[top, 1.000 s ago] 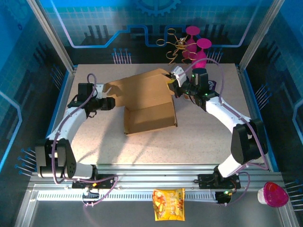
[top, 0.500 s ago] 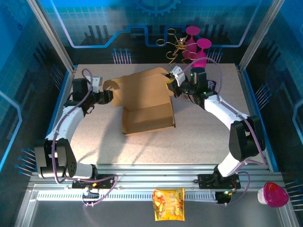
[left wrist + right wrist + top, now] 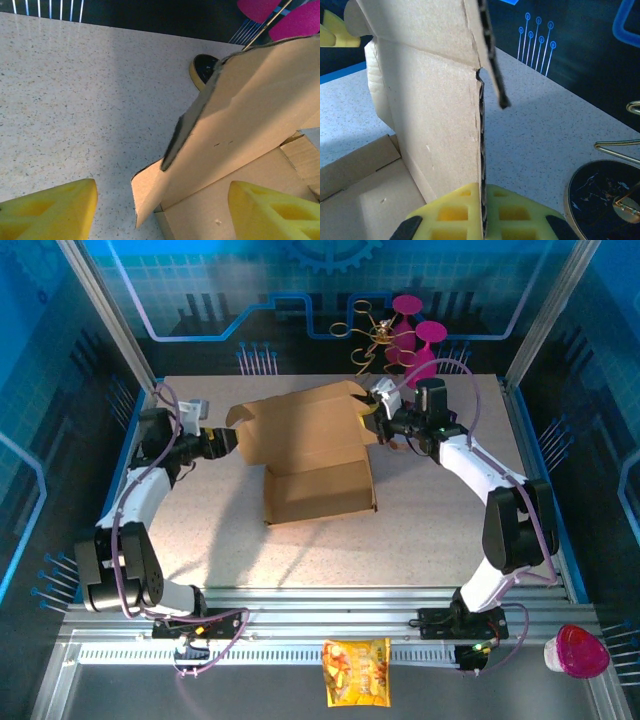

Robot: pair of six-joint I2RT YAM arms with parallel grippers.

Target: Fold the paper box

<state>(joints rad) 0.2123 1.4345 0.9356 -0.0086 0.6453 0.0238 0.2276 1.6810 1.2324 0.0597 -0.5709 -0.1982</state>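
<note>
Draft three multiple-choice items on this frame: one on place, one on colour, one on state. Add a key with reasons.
1. Where is the snack bag?
A) inside the paper box
B) on the grey ledge at the near edge
C) by the back wall

2. What colour are the left gripper's pads?
A) yellow
B) black
C) red

3. What is the right gripper doing?
A) hanging open, touching nothing
B) shut on the paper box's upright panel
C) shut on the snack bag

Key:
1 B, the top view shows it lying on the ledge.
2 A, the left wrist view shows both pads yellow.
3 B, the right wrist view shows the cardboard edge pinched between its pads.
</note>
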